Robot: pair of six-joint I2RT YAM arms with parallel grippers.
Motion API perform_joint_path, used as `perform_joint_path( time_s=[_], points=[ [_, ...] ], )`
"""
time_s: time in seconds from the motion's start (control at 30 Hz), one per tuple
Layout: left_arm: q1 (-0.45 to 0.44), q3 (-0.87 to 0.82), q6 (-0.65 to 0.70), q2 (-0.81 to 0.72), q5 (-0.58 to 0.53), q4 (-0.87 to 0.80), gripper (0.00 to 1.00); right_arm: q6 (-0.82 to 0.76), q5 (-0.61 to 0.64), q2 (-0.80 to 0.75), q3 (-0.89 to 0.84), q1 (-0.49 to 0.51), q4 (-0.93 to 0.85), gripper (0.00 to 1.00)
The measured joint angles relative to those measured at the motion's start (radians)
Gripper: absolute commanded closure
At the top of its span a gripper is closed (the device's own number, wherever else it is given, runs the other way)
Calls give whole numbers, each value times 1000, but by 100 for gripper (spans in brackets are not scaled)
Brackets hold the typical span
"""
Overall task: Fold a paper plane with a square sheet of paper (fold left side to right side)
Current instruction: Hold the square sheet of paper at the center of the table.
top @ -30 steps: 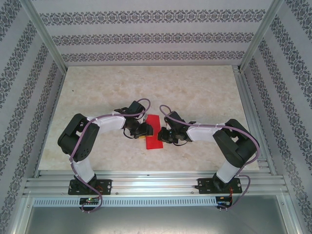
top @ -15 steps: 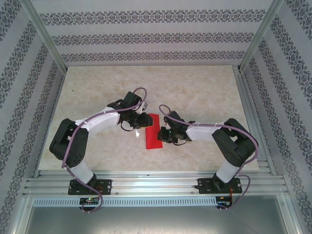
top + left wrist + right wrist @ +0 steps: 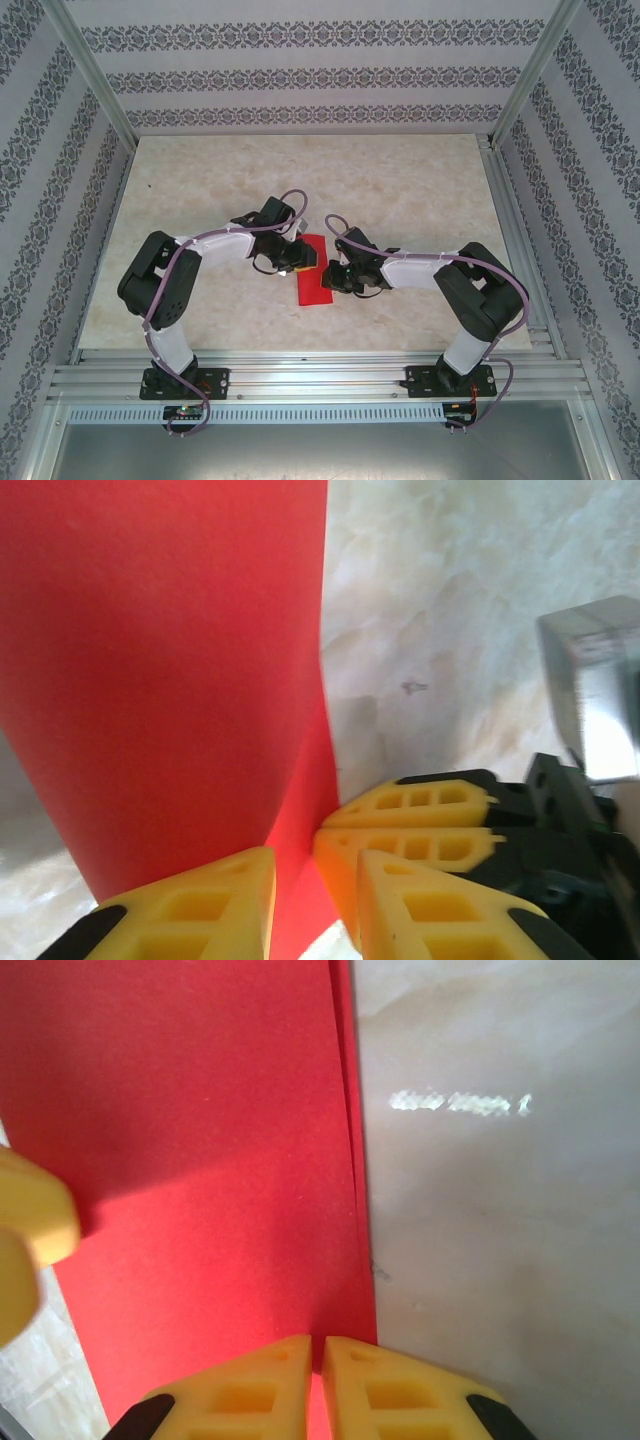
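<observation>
At the paper [image 3: 315, 288] | right tool [image 3: 318, 1346] pinching it | left tool [image 3: 315, 860] parted astride

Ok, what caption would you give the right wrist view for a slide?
Right pincer shut on the near edge of the folded red paper, which lies on a marbled table.

Red paper [image 3: 315, 285], yellow fingers [image 3: 250, 1390] — marbled table [image 3: 400, 190]

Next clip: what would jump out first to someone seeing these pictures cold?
The bright red paper, folded to a narrow strip at the middle of the pale table, draws the eye first. The right gripper has its jaws shut on the strip's edge, and the left gripper meets it from the opposite side.
</observation>
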Motion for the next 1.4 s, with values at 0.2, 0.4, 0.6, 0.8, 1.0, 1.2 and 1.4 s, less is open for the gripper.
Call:
perform_joint_path(
  time_s=[0.2,0.4,0.6,0.8,1.0,1.2,1.4],
  points=[
    [0,-15,27,28,-27,-3,74,-4,3,0,5,0,-11,86],
    [8,-19,58,44,-40,-1,74,-18,6,0,7,2,-17,86],
    [13,-32,76,53,-38,9,75,-26,6,-2,7,2,-16,85],
    [13,-58,80,48,-26,51,75,-53,11,-46,8,2,-60,85],
    [13,-76,80,43,-17,81,74,-60,4,-102,41,25,-55,85],
    [13,-78,79,43,-13,88,74,-29,-20,-68,40,66,9,86],
    [13,-78,80,43,-14,88,74,-14,-22,-3,37,74,-3,86]
  ],
)
